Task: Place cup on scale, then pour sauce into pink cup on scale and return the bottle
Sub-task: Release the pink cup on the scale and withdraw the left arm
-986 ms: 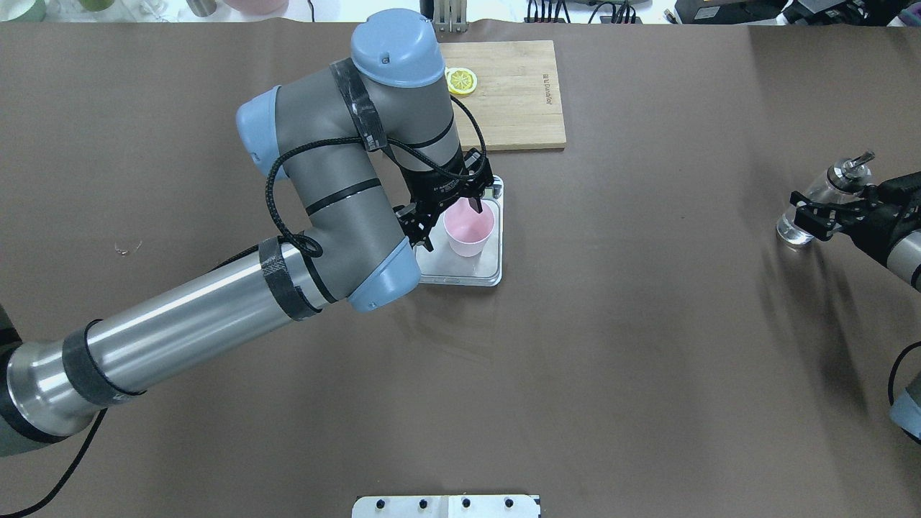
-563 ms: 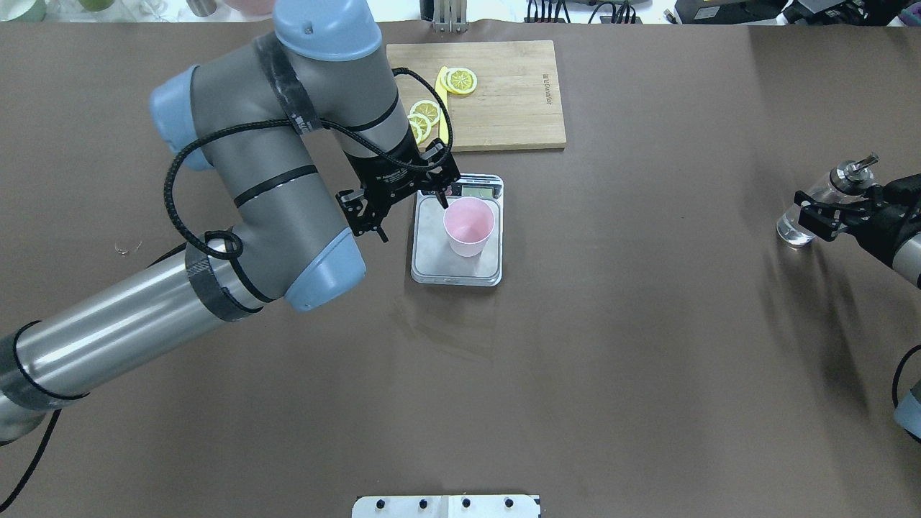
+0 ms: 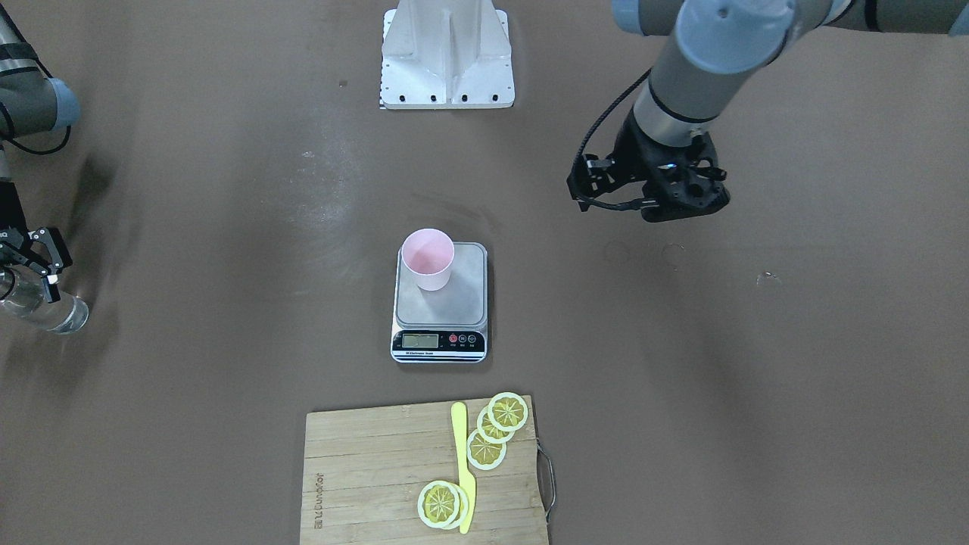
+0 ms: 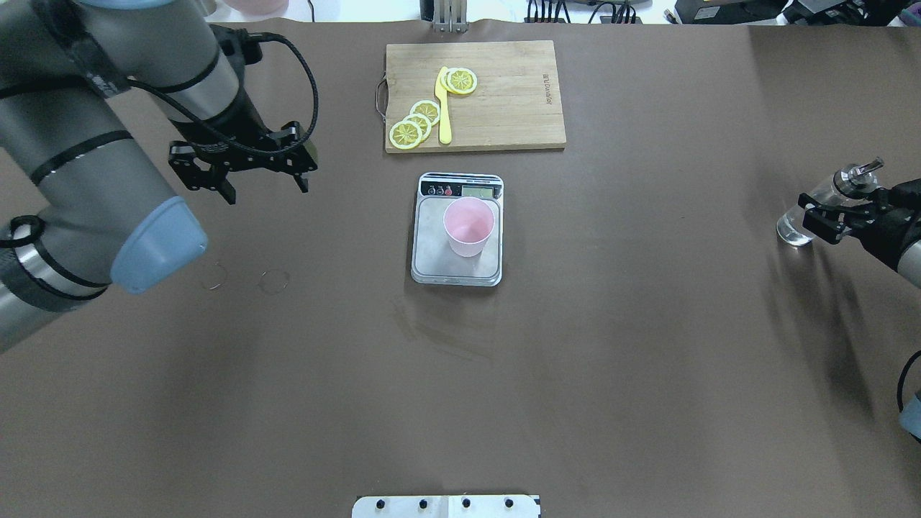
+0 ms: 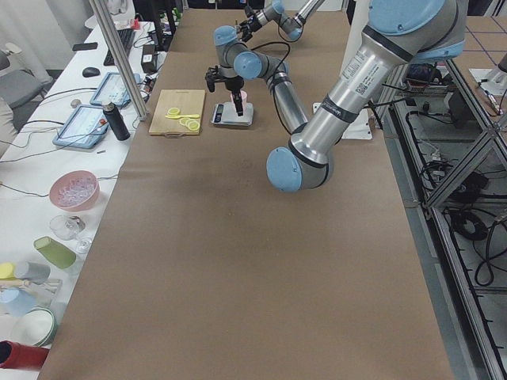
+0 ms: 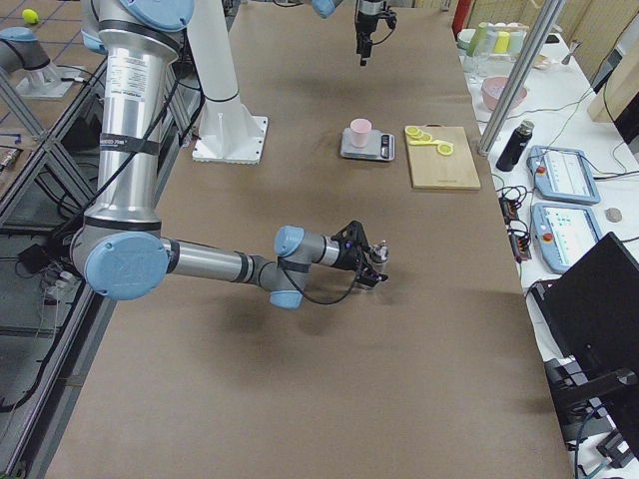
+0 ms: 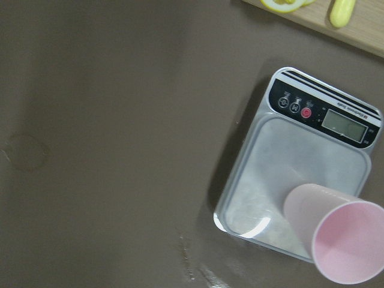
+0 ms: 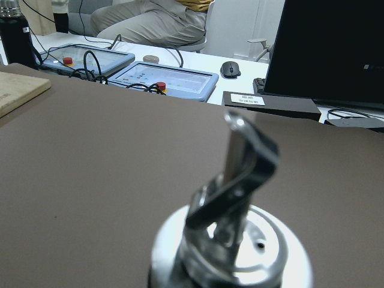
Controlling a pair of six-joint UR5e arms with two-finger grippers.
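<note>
Cup (image 4: 468, 226) stands upright on the scale (image 4: 432, 248), mid-table. Left gripper (image 4: 266, 193) hangs far left, spread and empty. Right gripper (image 4: 820, 219) straddles the bottle (image 4: 794, 229) at the right edge. I cannot tell whether it grips, and a loose hold could let the bottle slip on lifting.

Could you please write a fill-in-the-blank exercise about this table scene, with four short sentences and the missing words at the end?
1. The cup stands on the scale; its colour is ___.
2. The right gripper has its fingers on either side of the ___.
3. The left gripper hangs ___ and empty, away from the scale.
4. On the cutting board lie lemon slices and a ___ knife.

Missing words: pink; bottle; open; yellow.
</note>
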